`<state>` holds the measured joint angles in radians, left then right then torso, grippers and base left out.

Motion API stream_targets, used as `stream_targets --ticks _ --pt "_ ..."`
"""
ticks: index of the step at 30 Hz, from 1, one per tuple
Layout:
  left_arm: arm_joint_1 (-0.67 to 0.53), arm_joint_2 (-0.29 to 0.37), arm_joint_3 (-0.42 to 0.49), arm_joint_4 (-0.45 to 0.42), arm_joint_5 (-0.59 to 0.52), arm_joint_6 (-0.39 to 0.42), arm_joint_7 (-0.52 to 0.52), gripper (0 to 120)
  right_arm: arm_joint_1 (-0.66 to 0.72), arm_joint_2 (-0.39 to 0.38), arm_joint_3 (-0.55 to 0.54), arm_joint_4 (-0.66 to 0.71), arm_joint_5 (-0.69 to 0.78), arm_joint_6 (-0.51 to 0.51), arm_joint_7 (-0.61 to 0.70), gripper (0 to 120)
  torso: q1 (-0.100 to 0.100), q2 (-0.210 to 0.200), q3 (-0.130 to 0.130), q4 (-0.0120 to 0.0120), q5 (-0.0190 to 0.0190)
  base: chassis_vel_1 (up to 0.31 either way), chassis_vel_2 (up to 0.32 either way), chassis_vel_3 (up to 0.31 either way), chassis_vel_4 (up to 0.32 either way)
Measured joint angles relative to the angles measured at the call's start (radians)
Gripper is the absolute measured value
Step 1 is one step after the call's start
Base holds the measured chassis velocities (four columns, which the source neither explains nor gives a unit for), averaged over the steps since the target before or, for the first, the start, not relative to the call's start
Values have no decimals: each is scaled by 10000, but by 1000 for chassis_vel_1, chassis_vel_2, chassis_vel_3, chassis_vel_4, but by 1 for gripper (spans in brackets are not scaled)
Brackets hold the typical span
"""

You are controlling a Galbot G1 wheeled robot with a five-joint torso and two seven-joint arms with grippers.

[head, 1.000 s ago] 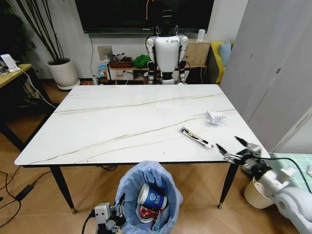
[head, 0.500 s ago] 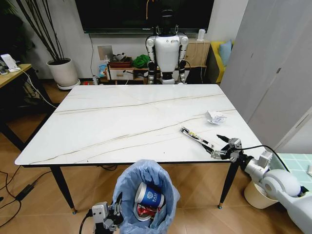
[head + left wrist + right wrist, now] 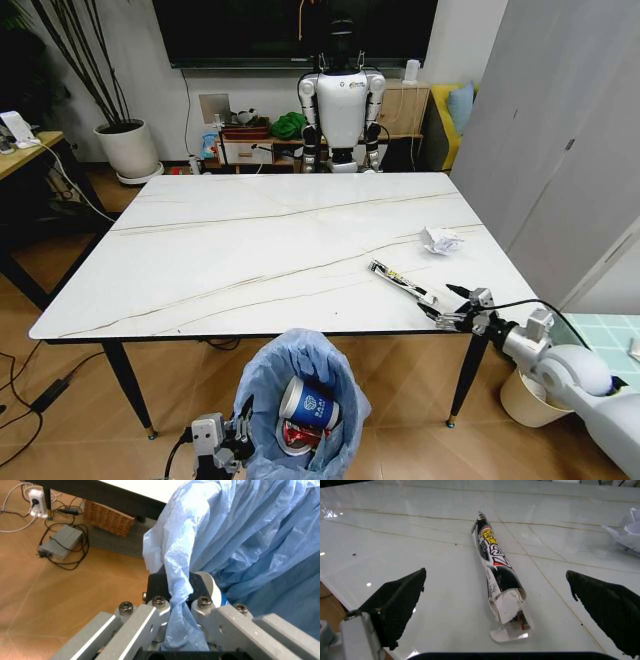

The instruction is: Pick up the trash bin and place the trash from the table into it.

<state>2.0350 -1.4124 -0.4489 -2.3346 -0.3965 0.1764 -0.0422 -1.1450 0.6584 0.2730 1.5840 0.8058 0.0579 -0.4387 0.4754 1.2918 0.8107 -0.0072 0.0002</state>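
Right claw [image 3: 505, 611] spread, the wrapper [image 3: 496, 578] lying between its fingers; left claw [image 3: 179, 603] pinches the bin's [image 3: 300, 400] blue bag [image 3: 235, 536].

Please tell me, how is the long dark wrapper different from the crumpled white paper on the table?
The long dark wrapper is a slim, stretched-out tube with dark print and yellow marks; the crumpled white paper is a small plain white ball. The wrapper lies near the table's front edge, between the open fingers of the right gripper; the paper sits farther back, with no gripper at it. Both rest on the white marble-look top, toward the robot's right.
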Motion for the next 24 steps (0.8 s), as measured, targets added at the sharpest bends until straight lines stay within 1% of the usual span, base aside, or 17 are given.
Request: stream_targets --ticks 6,14,24 --pt "20 81 -39 -8 -80 28 -13 0 165 34 -177 -258 -16 -6 -17 100 0 0 0 -7 -3 0 0 0 0" --pt "146 116 -33 -48 -67 26 -6 0 520 236 -481 -801 -170 27 -178 100 0 0 0 -5 -2 0 0 0 0" --pt "174 58 -44 -72 -7 10 3 0 746 334 -592 -1005 -216 48 -262 100 0 0 0 -4 -2 0 0 0 0"
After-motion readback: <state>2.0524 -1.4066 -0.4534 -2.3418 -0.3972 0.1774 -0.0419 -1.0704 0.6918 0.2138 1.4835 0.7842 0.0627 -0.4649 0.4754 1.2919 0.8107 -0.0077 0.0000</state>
